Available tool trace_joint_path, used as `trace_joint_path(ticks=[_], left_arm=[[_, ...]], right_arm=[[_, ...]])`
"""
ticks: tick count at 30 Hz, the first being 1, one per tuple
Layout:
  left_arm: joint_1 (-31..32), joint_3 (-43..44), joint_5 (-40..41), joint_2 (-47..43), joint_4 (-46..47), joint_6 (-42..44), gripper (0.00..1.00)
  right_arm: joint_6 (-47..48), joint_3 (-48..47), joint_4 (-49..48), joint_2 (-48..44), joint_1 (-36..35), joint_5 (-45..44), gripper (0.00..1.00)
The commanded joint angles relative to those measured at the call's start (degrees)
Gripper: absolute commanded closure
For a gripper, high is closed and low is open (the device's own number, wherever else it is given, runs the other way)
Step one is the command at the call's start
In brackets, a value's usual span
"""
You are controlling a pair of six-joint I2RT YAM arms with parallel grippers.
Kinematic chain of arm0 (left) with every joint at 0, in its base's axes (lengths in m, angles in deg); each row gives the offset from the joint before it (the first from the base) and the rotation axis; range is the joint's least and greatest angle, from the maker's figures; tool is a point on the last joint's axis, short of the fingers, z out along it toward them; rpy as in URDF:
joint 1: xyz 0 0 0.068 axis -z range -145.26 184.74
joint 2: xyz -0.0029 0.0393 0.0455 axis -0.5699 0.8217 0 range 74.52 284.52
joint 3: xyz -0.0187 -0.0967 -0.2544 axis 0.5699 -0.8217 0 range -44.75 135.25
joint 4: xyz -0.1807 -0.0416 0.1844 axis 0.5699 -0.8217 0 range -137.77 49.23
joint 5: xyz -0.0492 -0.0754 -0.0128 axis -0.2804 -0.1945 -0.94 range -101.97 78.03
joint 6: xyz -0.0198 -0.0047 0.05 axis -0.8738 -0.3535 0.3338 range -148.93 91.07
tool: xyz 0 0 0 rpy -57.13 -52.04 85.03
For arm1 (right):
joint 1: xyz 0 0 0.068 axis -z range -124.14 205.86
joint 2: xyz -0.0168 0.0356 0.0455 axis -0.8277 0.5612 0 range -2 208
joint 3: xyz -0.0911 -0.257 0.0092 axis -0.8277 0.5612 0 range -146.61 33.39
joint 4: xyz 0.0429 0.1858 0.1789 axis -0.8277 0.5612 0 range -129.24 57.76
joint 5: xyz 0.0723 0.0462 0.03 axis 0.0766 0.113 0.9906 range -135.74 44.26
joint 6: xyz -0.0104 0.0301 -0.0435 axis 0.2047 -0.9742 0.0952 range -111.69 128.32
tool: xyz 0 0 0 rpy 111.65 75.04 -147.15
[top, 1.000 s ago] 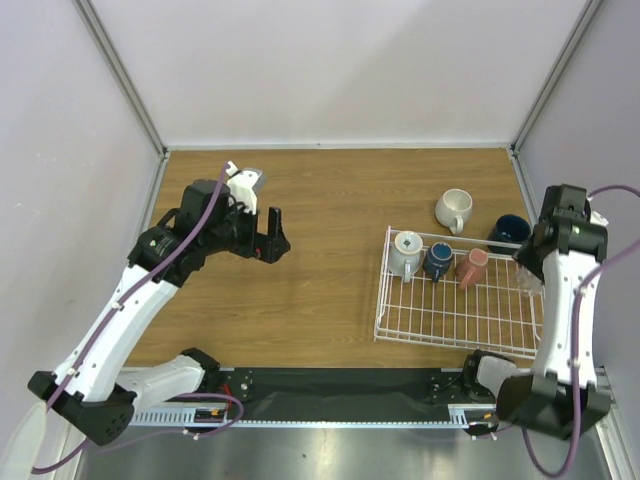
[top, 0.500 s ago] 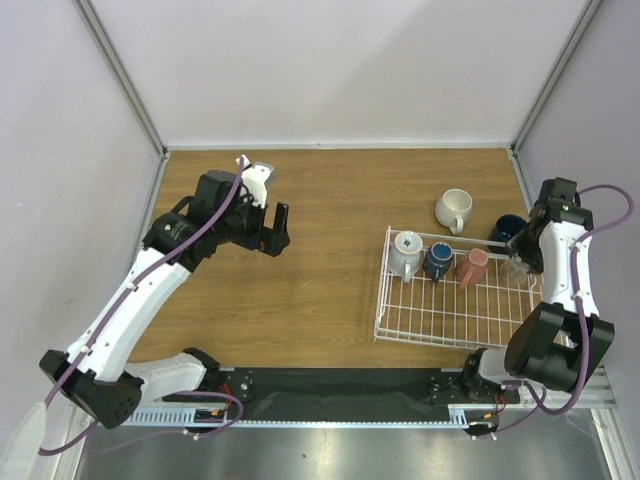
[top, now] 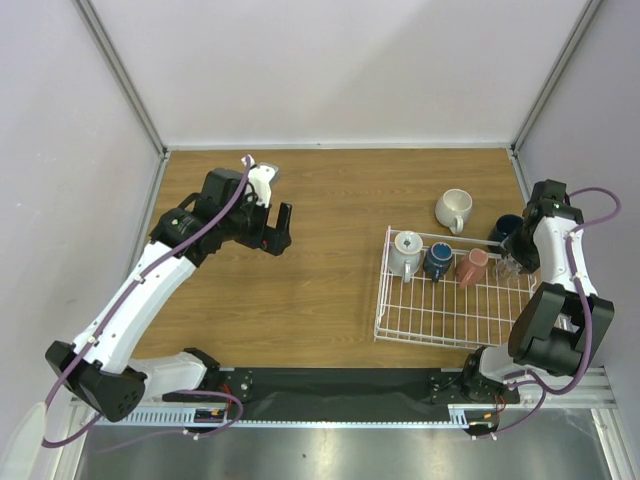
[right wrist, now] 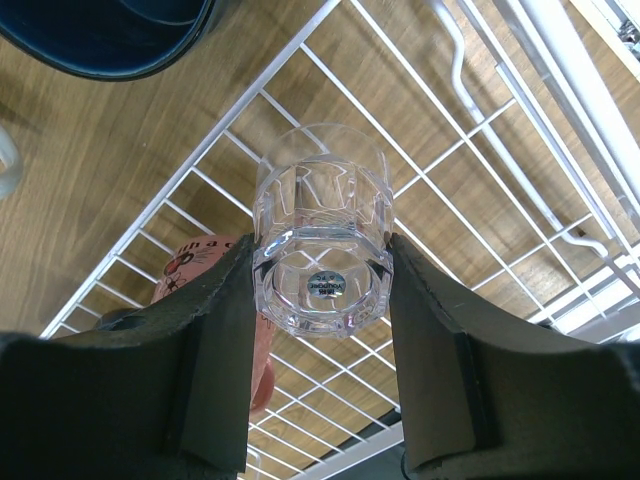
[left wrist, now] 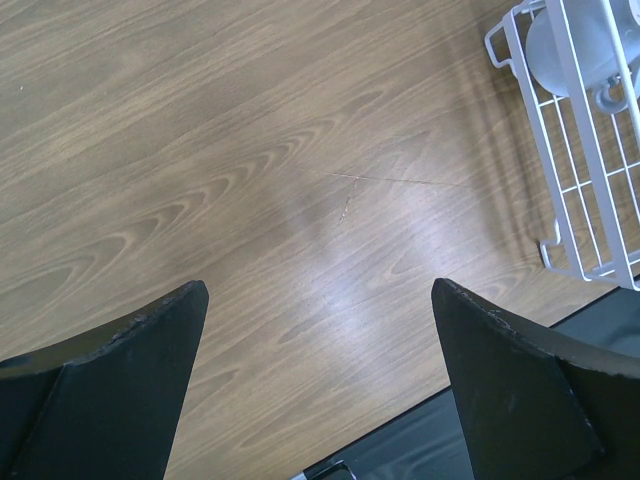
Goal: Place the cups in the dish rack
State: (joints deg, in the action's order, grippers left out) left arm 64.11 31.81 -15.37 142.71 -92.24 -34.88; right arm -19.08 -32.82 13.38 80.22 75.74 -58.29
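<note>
My right gripper (right wrist: pixel 320 290) is shut on a small clear glass (right wrist: pixel 320 235), held over the wire grid of the white dish rack (right wrist: pixel 570 75); in the top view the glass (top: pixel 513 265) hangs at the rack's far right corner. In the dish rack (top: pixel 380 300) a pale grey-blue mug (top: pixel 407 252), a dark blue cup (top: pixel 438 260) and a reddish-pink cup (top: pixel 471 266) stand in a row at the back. A cream-white mug (top: pixel 455 208) and another dark blue cup (top: pixel 508 230) sit on the table behind the rack. My left gripper (top: pixel 275 228) is open over bare wood.
In the left wrist view my open left gripper (left wrist: pixel 320 300) sees the rack's corner (left wrist: pixel 550 160) and the pale mug (left wrist: pixel 570 40) at the upper right. The table's black front strip (top: pixel 330 383) runs along the near edge. Grey walls enclose the table on three sides.
The right arm has folded back, carrying the glass from the rack's right edge toward its far right corner. The left gripper has shifted slightly away from me.
</note>
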Motion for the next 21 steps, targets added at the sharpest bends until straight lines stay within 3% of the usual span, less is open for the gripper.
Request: trace_joint_path(ticks=[1,8,13,17,21], left_arm=[[-0.62,1.23,-0.64,-2.0,0.66,1.03,0.0],[-0.71,-0.09,-0.73,-3.58,0.49,1.12,0.0],[-0.71,-1.05,-0.73,-4.81,0.31,1.21,0.0],[-0.71,-1.67,-0.73,-5.87,0.22,1.12,0.0],[-0.71,-2.02,-0.3,-7.27,-0.22,1.38,0.0]], right_arm=[[-0.82,0.03,-0.86,0.31,-0.28,-0.54,0.8],[-0.81,0.12,0.03,0.49,-0.63,0.25,0.6],[-1.52,-1.1,1.77,0.23,-1.95,-0.62,0.36],[-2.4,-2.86,2.92,-0.39,-2.39,-0.45,0.27],[-3.89,-6.1,6.87,-0.65,-2.74,-2.29,0.25]])
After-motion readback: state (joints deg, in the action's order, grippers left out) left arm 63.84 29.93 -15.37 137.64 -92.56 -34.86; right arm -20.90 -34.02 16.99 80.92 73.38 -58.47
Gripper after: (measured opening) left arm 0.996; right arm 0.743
